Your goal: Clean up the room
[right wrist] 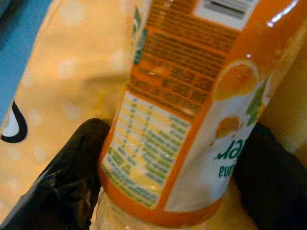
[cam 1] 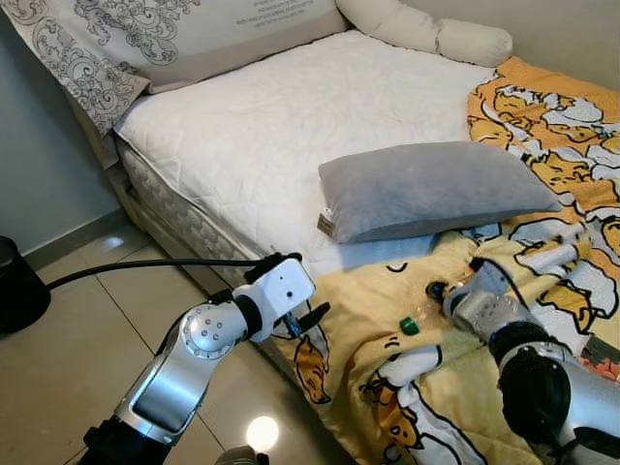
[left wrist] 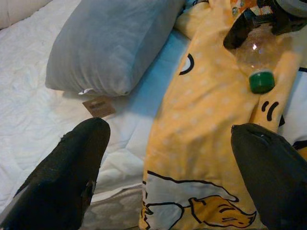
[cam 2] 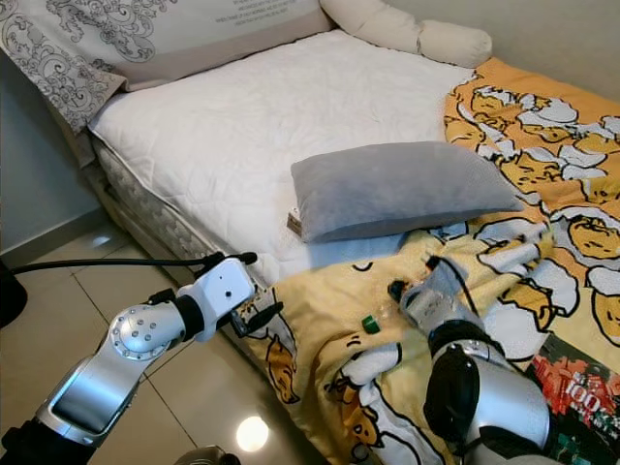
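A dark printed packet (cam 2: 581, 392) lying on the blanket shows "100" in white. The bottle (right wrist: 192, 110) label's small print and the lettering on the patterned pillow (cam 1: 174, 29) are too blurred to read.

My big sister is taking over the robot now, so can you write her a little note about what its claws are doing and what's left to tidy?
Right claw: shut on the clear plastic bottle with the orange label and green cap, which lies on the yellow cartoon-print blanket.
Left claw: open, holding nothing, hovering at the edge of the white quilted mattress.
The grey rectangular pillow lies across the middle of the mattress, partly on the blanket.
Done: bottle gripped.
Left: lift the bottle off the bed and put it away; probably straighten the pillow and the crumpled blanket too.
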Motion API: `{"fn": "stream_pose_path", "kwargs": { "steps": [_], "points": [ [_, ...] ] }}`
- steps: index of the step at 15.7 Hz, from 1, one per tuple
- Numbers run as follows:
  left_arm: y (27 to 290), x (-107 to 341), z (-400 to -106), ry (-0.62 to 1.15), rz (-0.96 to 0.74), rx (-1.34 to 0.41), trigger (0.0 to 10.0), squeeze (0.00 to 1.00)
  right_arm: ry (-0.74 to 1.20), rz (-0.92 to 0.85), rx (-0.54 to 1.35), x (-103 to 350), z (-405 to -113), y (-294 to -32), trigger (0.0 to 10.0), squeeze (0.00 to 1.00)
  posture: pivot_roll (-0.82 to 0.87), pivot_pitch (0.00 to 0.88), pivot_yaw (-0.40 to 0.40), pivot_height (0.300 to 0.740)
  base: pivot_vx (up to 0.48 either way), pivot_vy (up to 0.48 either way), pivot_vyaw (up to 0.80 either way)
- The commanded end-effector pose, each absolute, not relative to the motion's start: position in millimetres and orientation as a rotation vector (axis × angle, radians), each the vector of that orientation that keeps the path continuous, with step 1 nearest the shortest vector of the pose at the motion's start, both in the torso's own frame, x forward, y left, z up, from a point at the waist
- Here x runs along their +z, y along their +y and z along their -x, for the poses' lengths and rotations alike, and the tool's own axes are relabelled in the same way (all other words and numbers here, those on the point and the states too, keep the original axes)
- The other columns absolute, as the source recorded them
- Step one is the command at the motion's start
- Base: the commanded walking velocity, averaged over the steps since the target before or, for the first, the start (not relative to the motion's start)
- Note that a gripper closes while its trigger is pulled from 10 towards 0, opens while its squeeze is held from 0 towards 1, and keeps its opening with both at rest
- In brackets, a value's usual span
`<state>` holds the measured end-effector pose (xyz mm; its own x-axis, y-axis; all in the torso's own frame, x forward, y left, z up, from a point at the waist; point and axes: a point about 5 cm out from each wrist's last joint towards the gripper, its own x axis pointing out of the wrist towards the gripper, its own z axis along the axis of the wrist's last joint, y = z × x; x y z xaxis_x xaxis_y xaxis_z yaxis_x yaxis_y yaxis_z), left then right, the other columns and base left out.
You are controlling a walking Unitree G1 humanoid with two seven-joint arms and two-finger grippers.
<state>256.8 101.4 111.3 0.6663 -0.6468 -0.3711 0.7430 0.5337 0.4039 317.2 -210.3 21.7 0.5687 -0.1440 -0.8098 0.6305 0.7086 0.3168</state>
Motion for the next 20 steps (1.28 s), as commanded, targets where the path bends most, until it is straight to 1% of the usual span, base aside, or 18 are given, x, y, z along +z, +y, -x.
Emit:
{"fn": "stream_pose_path", "kwargs": {
  "steps": [1,2,3,4,14,20],
  "points": [
    [99.9,115.0,-256.5,0.176,-0.584,-0.843,10.0,0.00,0.950,-0.679,-0.508,4.8,-302.1,-201.9,8.5,0.00,0.02,0.000,-0.016,0.740,0.000,0.000,0.00],
    [100.1,114.8,-256.8,0.177,-0.587,-0.845,10.0,0.00,0.949,-0.694,-0.509,4.1,-301.7,-200.7,5.5,0.00,0.02,0.000,-0.014,0.740,0.000,0.000,0.00],
    [100.2,114.8,-257.0,0.178,-0.587,-0.847,10.0,0.00,0.947,-0.701,-0.510,4.1,-301.8,-200.4,3.3,0.00,0.02,0.000,-0.012,0.740,0.000,0.000,0.00],
    [100.4,115.2,-257.3,0.178,-0.589,-0.847,10.0,0.00,0.942,-0.703,-0.513,4.5,-302.3,-200.7,0.0,0.00,0.02,0.000,-0.011,0.740,0.000,0.000,0.00],
    [95.1,118.2,-257.9,0.166,-0.542,-0.883,10.0,0.00,0.870,-0.756,-0.501,19.7,-315.0,-208.9,0.0,0.00,0.00,0.000,-0.009,0.740,0.000,0.000,0.00],
    [89.5,120.1,-248.6,0.185,-0.462,-1.006,10.0,0.00,0.768,-0.807,-0.415,53.6,-338.2,-220.5,0.0,0.00,-0.01,0.000,-0.002,0.740,0.000,0.000,0.00]
  ]
}}
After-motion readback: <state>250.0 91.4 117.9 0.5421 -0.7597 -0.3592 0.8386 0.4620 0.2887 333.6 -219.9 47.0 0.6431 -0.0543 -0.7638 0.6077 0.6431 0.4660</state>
